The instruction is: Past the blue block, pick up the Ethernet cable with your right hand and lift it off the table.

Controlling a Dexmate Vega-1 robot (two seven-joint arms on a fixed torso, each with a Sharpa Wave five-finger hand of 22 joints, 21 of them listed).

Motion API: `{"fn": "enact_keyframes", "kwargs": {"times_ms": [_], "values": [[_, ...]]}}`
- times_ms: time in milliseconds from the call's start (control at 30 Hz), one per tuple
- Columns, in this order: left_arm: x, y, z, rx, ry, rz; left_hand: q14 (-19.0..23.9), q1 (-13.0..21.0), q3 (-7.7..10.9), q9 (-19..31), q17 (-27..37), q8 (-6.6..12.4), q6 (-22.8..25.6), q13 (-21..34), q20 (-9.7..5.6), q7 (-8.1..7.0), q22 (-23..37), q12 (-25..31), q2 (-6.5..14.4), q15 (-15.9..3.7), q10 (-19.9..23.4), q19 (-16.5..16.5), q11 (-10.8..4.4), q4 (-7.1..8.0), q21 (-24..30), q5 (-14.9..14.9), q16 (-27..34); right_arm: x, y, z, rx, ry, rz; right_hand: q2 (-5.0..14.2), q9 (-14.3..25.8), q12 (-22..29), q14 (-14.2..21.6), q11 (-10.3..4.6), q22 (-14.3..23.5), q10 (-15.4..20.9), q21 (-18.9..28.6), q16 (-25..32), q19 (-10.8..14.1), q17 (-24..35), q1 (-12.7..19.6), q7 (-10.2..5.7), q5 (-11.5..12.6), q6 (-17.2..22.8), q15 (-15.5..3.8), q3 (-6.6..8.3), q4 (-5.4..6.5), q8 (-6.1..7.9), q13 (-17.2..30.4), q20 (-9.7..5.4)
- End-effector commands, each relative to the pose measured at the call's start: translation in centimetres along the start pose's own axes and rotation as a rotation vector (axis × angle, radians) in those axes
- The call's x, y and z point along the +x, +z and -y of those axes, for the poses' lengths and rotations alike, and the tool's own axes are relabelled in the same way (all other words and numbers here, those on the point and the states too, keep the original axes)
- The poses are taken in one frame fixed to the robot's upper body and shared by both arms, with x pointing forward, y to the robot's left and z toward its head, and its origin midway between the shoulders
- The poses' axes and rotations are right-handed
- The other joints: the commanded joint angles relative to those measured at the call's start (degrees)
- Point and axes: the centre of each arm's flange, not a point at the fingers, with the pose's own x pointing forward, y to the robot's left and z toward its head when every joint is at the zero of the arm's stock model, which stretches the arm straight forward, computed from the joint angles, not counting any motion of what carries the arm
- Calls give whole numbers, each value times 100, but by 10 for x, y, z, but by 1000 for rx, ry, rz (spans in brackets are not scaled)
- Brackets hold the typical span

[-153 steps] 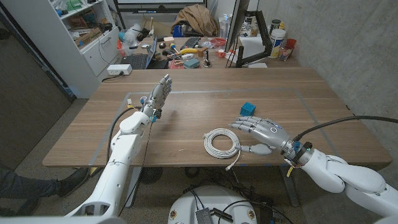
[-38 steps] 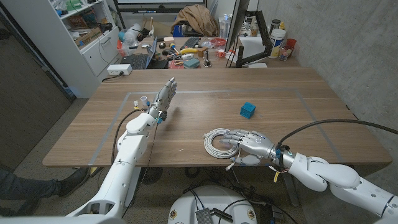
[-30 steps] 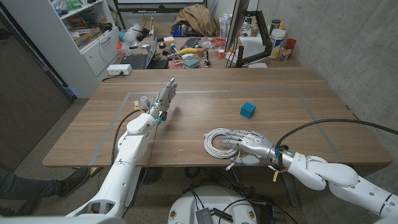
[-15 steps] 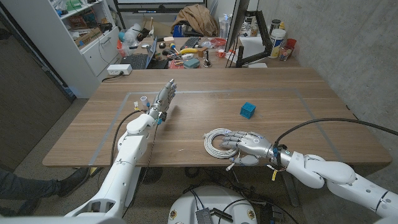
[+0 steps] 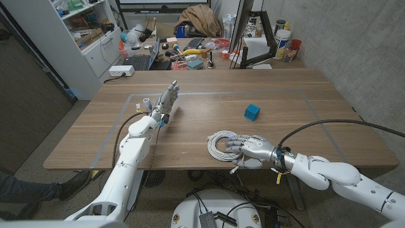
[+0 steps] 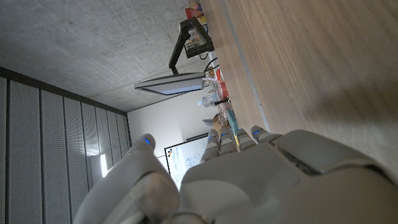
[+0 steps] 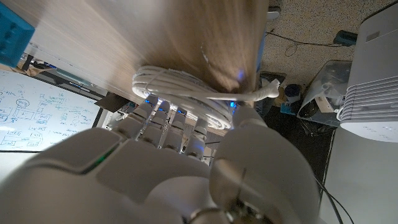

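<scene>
The white Ethernet cable [image 5: 220, 144] lies coiled on the wooden table [image 5: 190, 126] near its front edge, with a loose end trailing toward that edge. My right hand [image 5: 253, 152] sits at the coil's right side, fingers laid over the loops and thumb low by the loose end. The wrist view shows the cable [image 7: 180, 87] just beyond the fingertips of my right hand [image 7: 155, 168], still on the wood. The blue block [image 5: 252, 112] stands farther back, apart from the hand, and also appears as the blue block [image 7: 12, 37]. My left hand [image 5: 166, 100] stands on edge at the left, fingers extended, holding nothing.
A taped rectangle marks the tabletop. Behind the table are a cluttered desk [image 5: 190, 47], a white shelf unit [image 5: 95, 38] and a monitor arm [image 5: 253, 44]. My left hand [image 6: 249, 180] is seen from behind over bare wood [image 6: 323, 62].
Over five seconds my right hand came down from above the table onto the coil. In the last half second it shifted slightly further over the loops. The left hand barely moved.
</scene>
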Motion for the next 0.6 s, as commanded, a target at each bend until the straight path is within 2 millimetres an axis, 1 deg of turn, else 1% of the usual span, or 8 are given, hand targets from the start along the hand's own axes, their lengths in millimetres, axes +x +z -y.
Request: {"fn": "enact_keyframes", "kwargs": {"times_ms": [33,300,333,433,533,600], "values": [[-1,-1,0,5,0,-8,-51,-4,-24,18,14,15,17,34,-52,14,22,15,43,-22,-34,-68,2,-14,-6,32,16,0,-2,-7,0,20,-7,17,10,43,76,-23,33,58,39,44,14,14,92,-23,-16,91,-183,58,-2,30,4,-48],[-1,-1,1,2,4,-8,-53,-4,-33,19,14,17,24,34,-55,11,23,15,47,-22,-36,-68,5,-13,-5,33,16,-1,-5,-11,8,24,-14,42,7,62,148,-31,34,115,50,60,47,12,162,-72,-36,188,-227,97,-10,37,1,-80],[-2,-1,1,2,5,-9,-53,-4,-35,19,14,17,26,34,-55,13,23,14,48,-21,-37,-68,-6,-13,-4,33,16,-1,-6,-11,11,23,-15,51,6,67,210,-38,33,132,59,78,73,13,186,-70,-45,218,-263,111,-10,37,1,-103],[-2,-2,1,3,7,-9,-52,-4,-38,19,14,18,28,34,-52,13,23,15,49,-21,-35,-71,-10,-12,-5,33,17,-2,-9,-13,18,18,-16,73,2,109,539,-113,34,254,93,168,181,30,250,-62,-88,373,-369,156,1,46,3,-172],[-3,-3,1,0,11,-10,-56,-4,-42,19,14,18,31,35,-51,13,23,17,51,-18,-31,-80,-8,-12,-8,33,15,-2,-12,-15,24,16,-18,83,2,137,711,-162,35,337,122,203,275,42,280,-91,-117,503,-439,182,10,63,6,-197],[-4,-3,0,0,13,-10,-52,-4,-44,19,14,19,34,35,-49,12,23,17,52,-22,-32,-84,-2,-12,-9,33,17,-2,-14,-16,28,12,-16,86,1,154,846,-184,36,389,130,235,312,48,300,-80,-133,563,-478,197,13,65,8,-198]]}}
